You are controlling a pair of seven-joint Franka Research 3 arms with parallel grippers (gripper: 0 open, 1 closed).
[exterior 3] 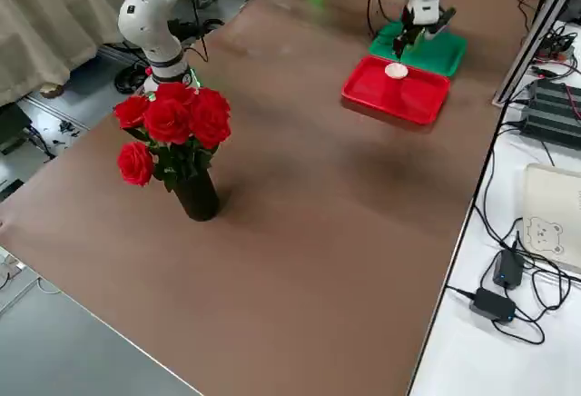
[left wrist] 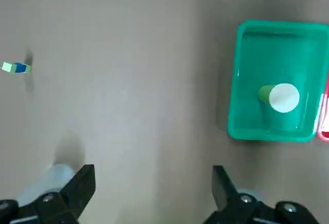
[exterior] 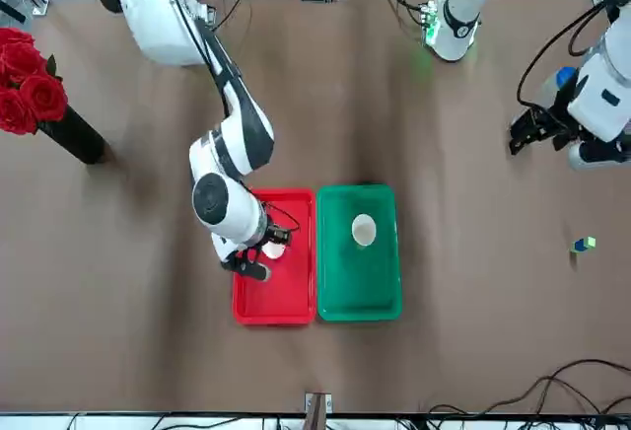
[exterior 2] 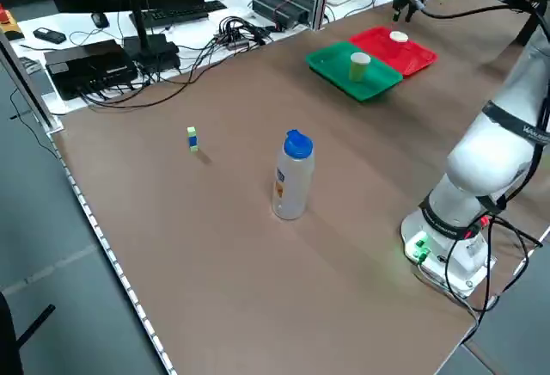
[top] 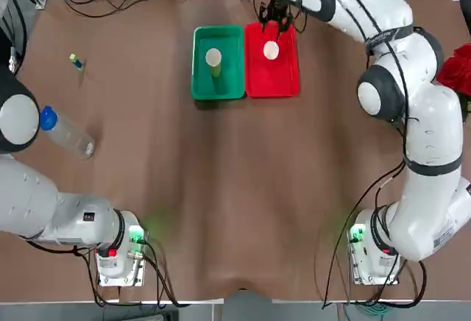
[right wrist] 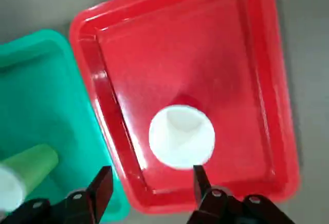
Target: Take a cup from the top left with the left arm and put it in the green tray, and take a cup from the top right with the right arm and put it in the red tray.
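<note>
In the right wrist view, my right gripper (right wrist: 153,170) had its fingers apart, holding nothing. The small red paper cup with a white inside (right wrist: 181,136) was just ahead of its fingertips, in the flat red plastic tray (right wrist: 180,44). To that gripper's left, the small yellow-green paper cup (right wrist: 38,167) was in the flat green plastic tray (right wrist: 31,106). I judged both cups light, thin-walled and easy to dent; too hard a squeeze would buckle them, and a brushing finger could tip them.

In the left wrist view, my left gripper (left wrist: 156,168) also had its fingers wide apart with nothing between them. The green tray was well apart from it, with the yellow-green cup inside. If I had to regrip, I would take that cup gently on opposite sides, below the rim.

In the front view, both cups looked upright, and the right gripper was right beside the red one. Both placements seemed done; I judged that the right gripper needed to open clear and rise straight, since paper could cling to or catch on a finger.
</note>
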